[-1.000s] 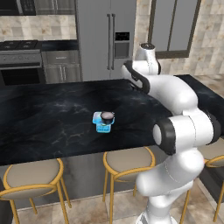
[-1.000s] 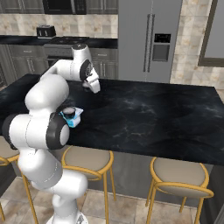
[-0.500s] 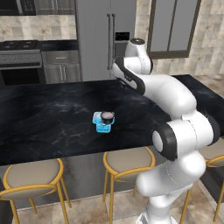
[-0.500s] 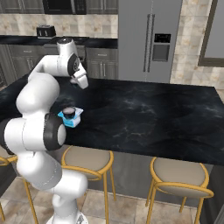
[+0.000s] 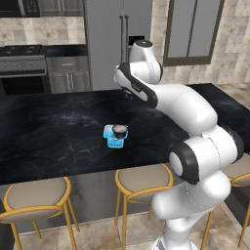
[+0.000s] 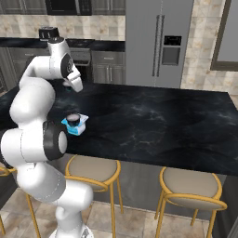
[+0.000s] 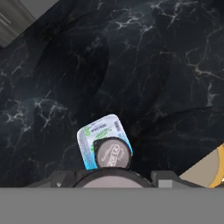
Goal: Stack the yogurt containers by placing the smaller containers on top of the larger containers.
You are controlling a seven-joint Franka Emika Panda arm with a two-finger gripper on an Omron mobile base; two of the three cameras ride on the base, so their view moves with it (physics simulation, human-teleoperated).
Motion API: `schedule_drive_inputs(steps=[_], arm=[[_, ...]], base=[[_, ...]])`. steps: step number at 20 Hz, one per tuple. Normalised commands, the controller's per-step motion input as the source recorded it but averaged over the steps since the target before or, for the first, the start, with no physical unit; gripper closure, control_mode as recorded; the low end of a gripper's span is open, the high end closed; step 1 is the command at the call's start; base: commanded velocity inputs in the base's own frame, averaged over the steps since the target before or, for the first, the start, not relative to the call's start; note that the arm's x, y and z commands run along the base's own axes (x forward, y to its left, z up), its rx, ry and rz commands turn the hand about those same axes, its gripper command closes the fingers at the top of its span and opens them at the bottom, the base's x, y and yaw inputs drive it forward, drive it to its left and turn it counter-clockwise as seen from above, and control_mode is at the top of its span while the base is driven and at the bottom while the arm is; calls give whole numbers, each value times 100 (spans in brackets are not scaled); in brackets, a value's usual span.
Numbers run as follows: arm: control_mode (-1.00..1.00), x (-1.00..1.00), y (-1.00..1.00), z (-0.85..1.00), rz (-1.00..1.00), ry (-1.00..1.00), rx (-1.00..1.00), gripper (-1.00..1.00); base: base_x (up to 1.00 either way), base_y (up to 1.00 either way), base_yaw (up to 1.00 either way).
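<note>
Tub [image 5: 115,138], 1, carries 1 round cup [image 5: 118,129] on top.

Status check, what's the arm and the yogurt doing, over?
Pincer raised above counter, nothing visibly held. One cup sits on tub. Nothing blocking.

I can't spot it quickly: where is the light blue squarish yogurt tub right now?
The light blue squarish yogurt tub sits on the black marble counter, near its front edge above the stools, with a small dark round cup stacked on top of it.
</note>
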Motion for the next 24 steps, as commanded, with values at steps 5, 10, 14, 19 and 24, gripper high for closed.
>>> schedule_drive_inputs(steps=[5, 10, 14, 19, 24], arm=[[-100, -2, 26, 0, 3, -1, 0, 100], [-100, -3, 0, 0, 0, -1, 0, 100], [-100, -40, 0, -1, 0, -3, 0, 100], [-100, -26, 2, -5, 0, -3, 0, 100], [-100, -3, 0, -17, 0, -3, 0, 100]], base=[[0, 0, 0], [0, 0, 0], [0, 0, 0], [0, 0, 0], [0, 0, 0]])
